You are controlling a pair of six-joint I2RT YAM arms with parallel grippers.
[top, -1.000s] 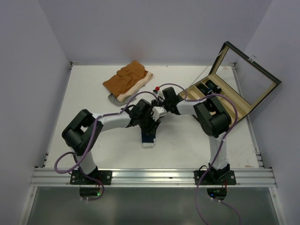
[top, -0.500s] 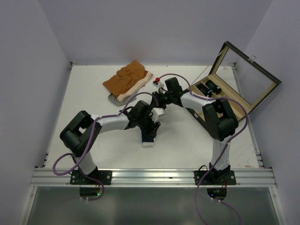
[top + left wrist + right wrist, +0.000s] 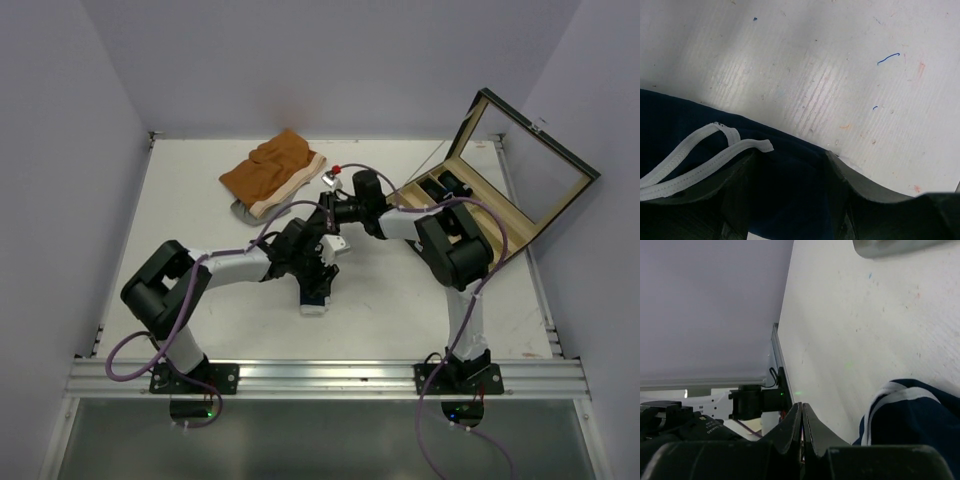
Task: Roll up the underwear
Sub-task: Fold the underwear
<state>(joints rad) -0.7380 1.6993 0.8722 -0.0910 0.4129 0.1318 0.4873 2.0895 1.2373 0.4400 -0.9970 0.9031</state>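
Note:
The underwear (image 3: pixel 315 297) is a small navy bundle with white trim, lying mid-table. My left gripper (image 3: pixel 318 274) sits right on top of it. In the left wrist view the navy fabric (image 3: pixel 685 120) with its white trim (image 3: pixel 700 161) fills the gap between the fingers (image 3: pixel 860 187), and the left gripper (image 3: pixel 790 200) is part open. My right gripper (image 3: pixel 328 218) hovers just beyond the underwear, apart from it. In the right wrist view the right gripper (image 3: pixel 801 412) has its jaws pressed together and empty, with the underwear (image 3: pixel 912 412) at the lower right.
Orange-brown shorts (image 3: pixel 272 172) lie at the back over a grey garment (image 3: pixel 243 212). A wooden box (image 3: pixel 470 205) with its lid raised stands at the right. The table's near rail (image 3: pixel 330 378) runs along the front.
My right gripper has pulled back from the underwear towards the far side and swung left. My left gripper has stayed on the underwear, shifting only slightly.

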